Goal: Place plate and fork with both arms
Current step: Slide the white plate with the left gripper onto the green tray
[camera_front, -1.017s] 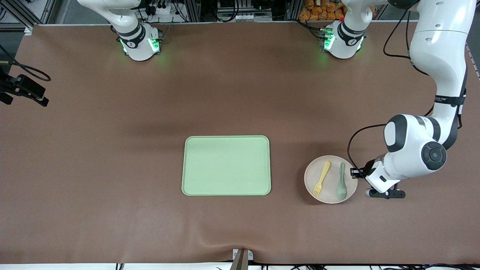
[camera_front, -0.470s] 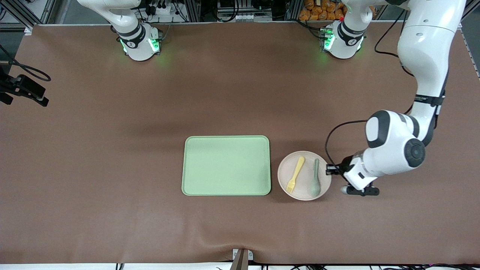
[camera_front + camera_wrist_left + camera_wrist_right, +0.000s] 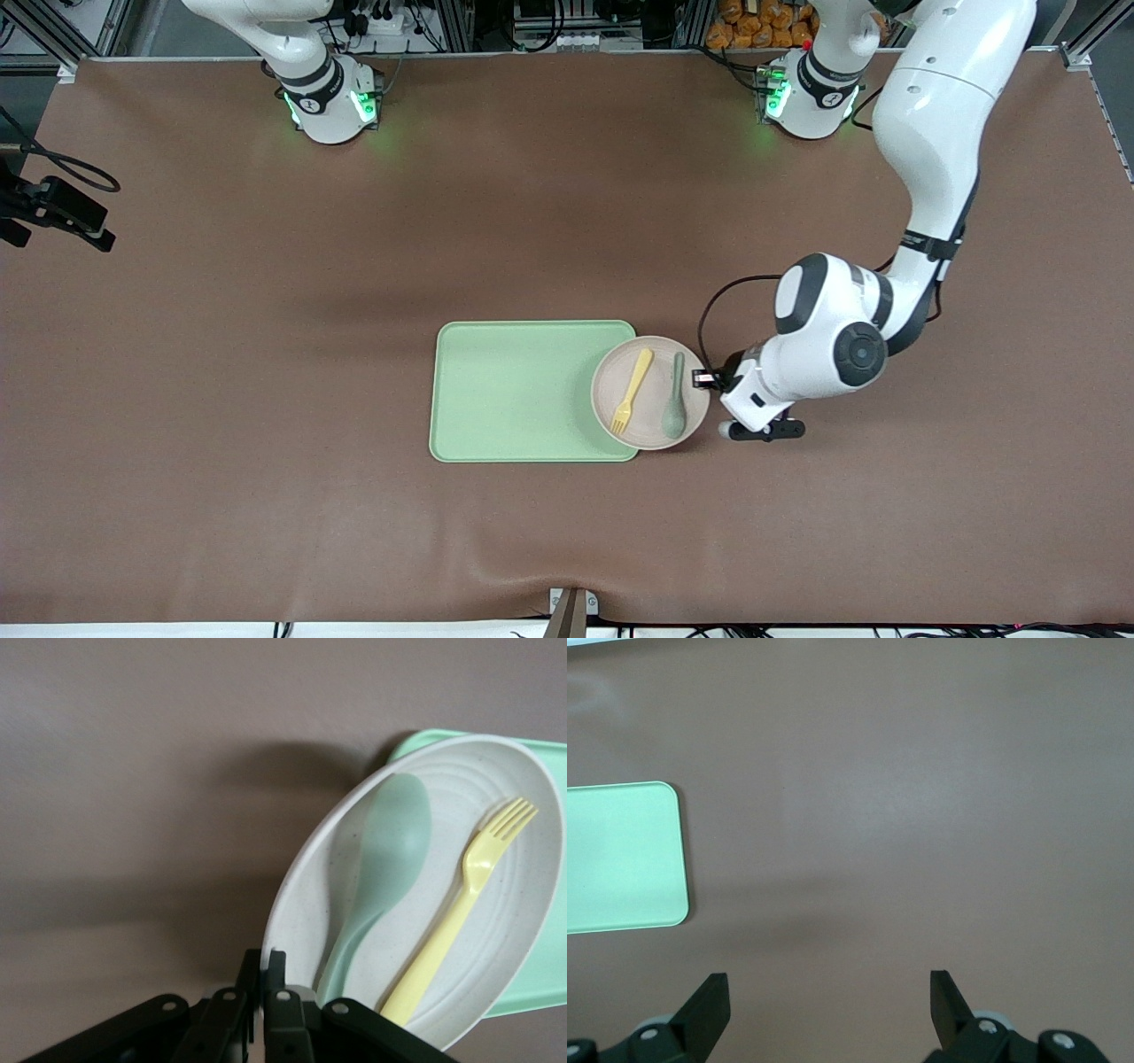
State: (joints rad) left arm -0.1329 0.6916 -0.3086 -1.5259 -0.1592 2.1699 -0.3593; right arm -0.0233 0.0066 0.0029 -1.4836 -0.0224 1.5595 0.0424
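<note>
Brown table mat (image 3: 266, 399): the left gripper (image 3: 263, 1005) pinches the plate (image 3: 651, 392) rim so it overlaps the green tray (image 3: 523, 390), carrying fork (image 3: 633, 377) and spoon (image 3: 675, 407). Up high, the right gripper (image 3: 831, 1001) waits spread.

The plate (image 3: 651, 392), bearing fork (image 3: 632, 391) and spoon (image 3: 675, 408), overlaps the green tray's (image 3: 523, 391) edge.
</note>
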